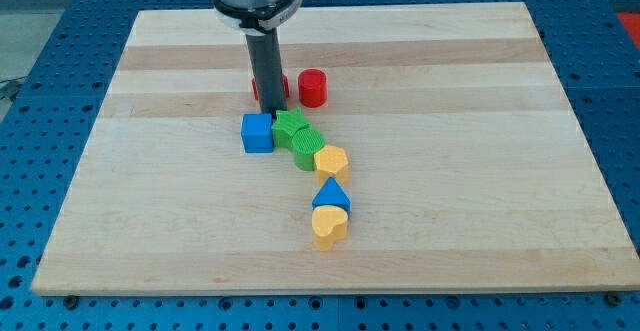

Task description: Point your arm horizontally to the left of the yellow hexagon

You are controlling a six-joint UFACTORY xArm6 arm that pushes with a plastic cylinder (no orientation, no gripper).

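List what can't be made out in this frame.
- Camera view: red block behind the rod, mostly hidden; shape unreadable.
- My tip: the blue cube and green block crowd it; contact uncertain.
- Arm above the mount: cut off by the view's top.

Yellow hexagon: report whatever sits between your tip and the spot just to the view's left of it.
My tip stands toward the view's top from the yellow hexagon, between the blue cube and the green blocks. Those green blocks touch the hexagon's upper-left side and crowd the direct path; the blue cube flanks it.
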